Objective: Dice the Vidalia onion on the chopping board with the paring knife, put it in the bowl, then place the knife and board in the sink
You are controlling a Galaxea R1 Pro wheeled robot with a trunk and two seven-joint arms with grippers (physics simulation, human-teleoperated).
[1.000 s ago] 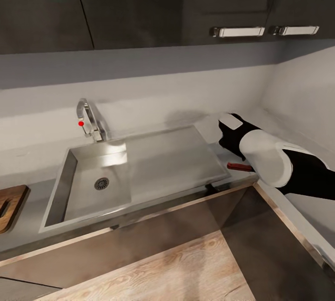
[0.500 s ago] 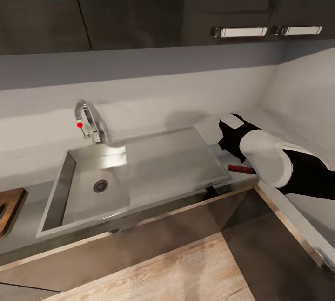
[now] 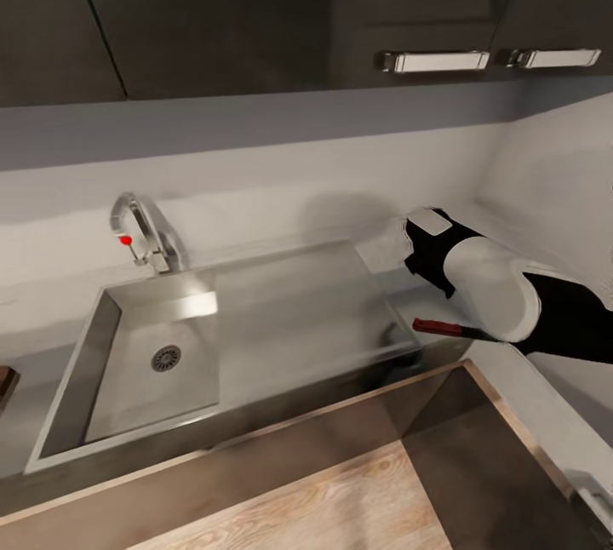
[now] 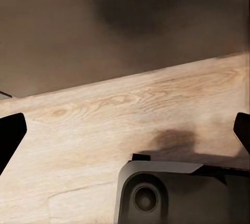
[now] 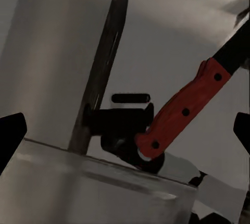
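Note:
The sink [image 3: 281, 312] has its steel basin [image 3: 149, 380] to the left, a flat drainboard to the right and a chrome tap [image 3: 140, 235] with a red knob. The paring knife [image 3: 440, 329], red-handled with a dark blade, lies on the grey countertop [image 3: 511, 371] just right of the sink. My right arm [image 3: 477, 277] hangs over it. In the right wrist view the knife [image 5: 182, 112] lies below my open right gripper [image 5: 125, 130], untouched. A sliver of the chopping board [image 3: 4, 381] shows at the far left. The onion and bowl are out of view. My left gripper [image 4: 125, 130] is open above the floor.
Dark wall cabinets with metal handles [image 3: 434, 61] hang above the counter. The counter turns a corner at the right and runs toward me. Light wood floor [image 3: 323, 507] lies in front of the dark cabinet fronts. My own base [image 4: 172, 193] shows under the left gripper.
The camera has swung to the right, so the sink and tap sit further left and the chopping board has nearly left the picture. The right arm stays over the knife.

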